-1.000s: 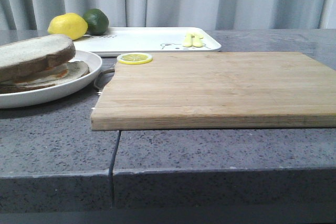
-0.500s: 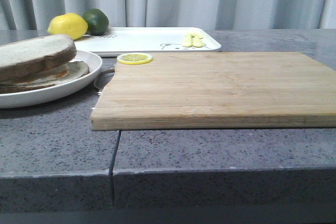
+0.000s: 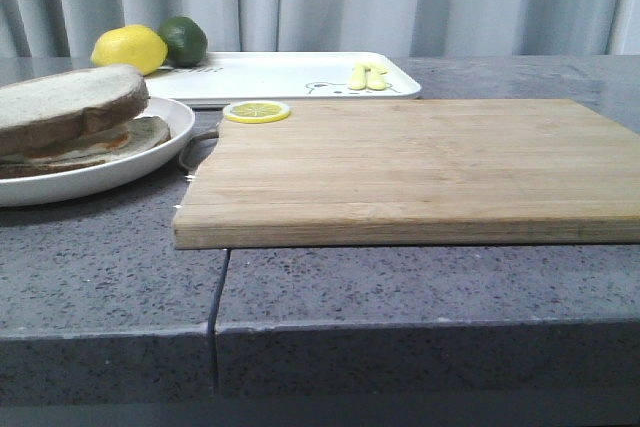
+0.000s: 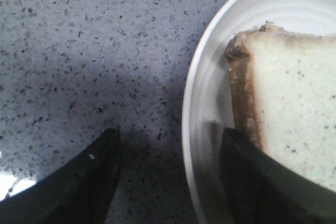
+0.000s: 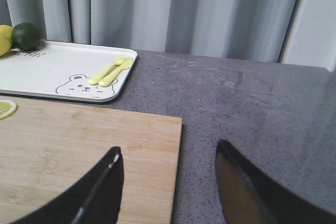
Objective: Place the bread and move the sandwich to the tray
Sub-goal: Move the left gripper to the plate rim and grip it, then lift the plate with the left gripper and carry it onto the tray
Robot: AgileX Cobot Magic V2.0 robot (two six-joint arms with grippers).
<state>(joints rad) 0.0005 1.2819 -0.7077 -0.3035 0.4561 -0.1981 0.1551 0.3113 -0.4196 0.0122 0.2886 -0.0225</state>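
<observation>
The bread [image 3: 70,97], a thick white slice with brown crust, lies tilted on top of the flatter egg slice of the sandwich [image 3: 135,134] in the round white plate [image 3: 150,162] at the left. The left wrist view shows the bread [image 4: 299,114] and the plate's rim [image 4: 190,103]. My left gripper [image 4: 168,145] is open and straddles that rim, one finger over the table, the other inside the plate beside the bread's crust. The white tray [image 3: 290,75] lies at the back; it also shows in the right wrist view [image 5: 52,69]. My right gripper [image 5: 168,153] is open and empty over the cutting board's right edge.
A wooden cutting board [image 3: 420,167] fills the middle, with a lemon slice [image 3: 256,110] at its far left corner. A lemon [image 3: 128,49] and a lime [image 3: 183,39] sit at the tray's far left. A yellow fork and spoon [image 3: 367,76] lie on the tray.
The top bread slice has shifted slightly to the right on the plate. The plate, board and tray have not moved.
</observation>
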